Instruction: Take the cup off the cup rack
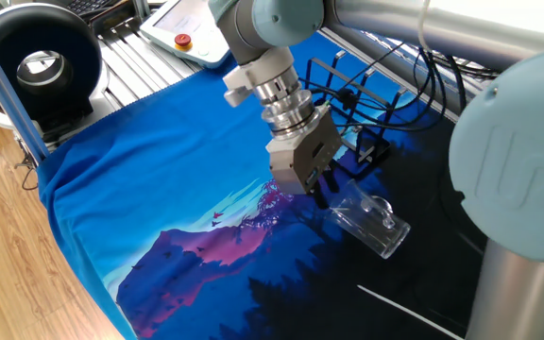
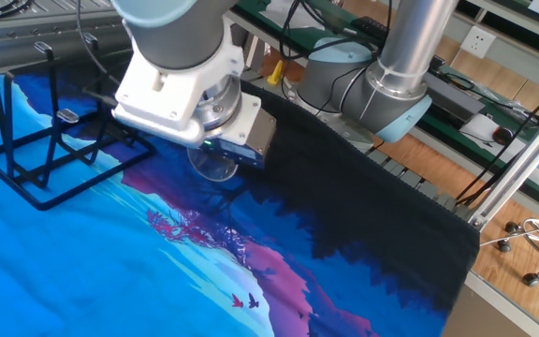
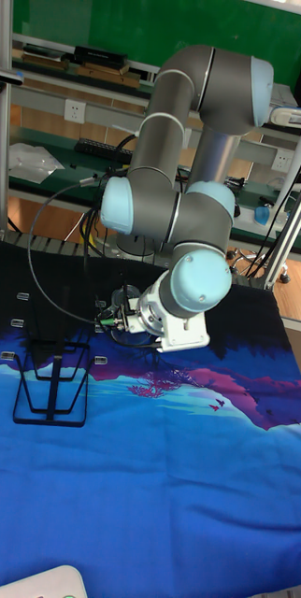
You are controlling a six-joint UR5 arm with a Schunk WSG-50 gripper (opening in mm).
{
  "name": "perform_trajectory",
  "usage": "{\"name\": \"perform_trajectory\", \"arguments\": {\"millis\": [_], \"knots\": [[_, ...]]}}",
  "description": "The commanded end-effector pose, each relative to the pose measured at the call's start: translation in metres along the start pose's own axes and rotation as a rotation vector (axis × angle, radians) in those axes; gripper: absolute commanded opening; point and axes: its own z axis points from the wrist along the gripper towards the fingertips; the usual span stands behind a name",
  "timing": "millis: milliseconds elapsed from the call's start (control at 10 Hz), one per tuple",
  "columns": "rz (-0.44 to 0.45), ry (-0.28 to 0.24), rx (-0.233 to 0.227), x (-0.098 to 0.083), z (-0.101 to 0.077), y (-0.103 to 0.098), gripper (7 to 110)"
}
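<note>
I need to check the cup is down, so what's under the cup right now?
The cup lies on its side on the printed cloth, off the rack. Nothing else shows beneath it. The claw is beside its open end, and that part can be seen.

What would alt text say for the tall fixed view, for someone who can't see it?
A grey and light-blue robot arm bends down over a table draped in a blue mountain-print cloth, its end lowered close to the cloth. To its left stands a black wire cup rack with thin upright pegs. The arm's gripper and a clear cup show here.
</note>
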Motion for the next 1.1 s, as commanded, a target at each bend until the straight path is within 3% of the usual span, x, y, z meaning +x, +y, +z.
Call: {"name": "perform_trajectory", "arguments": {"millis": [0,500,1000], "knots": [[0.032,0.111,-0.053,0.027,0.001,0.011,22],[0.141,0.233,-0.065,0.058,-0.007,0.017,22],[0.210,0.300,-0.054,0.081,-0.018,0.008,22]]}}
